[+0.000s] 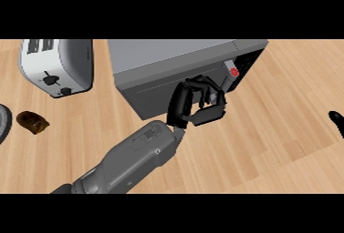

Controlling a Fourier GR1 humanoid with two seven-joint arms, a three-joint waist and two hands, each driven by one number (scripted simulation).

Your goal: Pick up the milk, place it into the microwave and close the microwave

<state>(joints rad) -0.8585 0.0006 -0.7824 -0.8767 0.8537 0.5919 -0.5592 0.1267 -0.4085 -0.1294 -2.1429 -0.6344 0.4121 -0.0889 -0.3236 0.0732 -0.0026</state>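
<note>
Milk isn't visible anywhere on the counter; my guess is it's already inside the microwave (178, 68), but I can't see the inside from this steep angle, so treat that as unconfirmed. If it's a carton: light, stiff enough, a bit slick, best taken round the middle of the body, not the top. The microwave's front face looks flush, door seemingly shut or nearly so, red spot on the door handle beside the panel at its right. My left hand (196, 102) is up against that front face near the panel, fingers curled, nothing held that I can make out. My right hand (336, 122) only shows as dark fingers at the right edge, resting. Further out: toaster (57, 66) at top left, a brown pastry-like lump (32, 122) at left, and a plate rim (3, 123) beside it.
</note>
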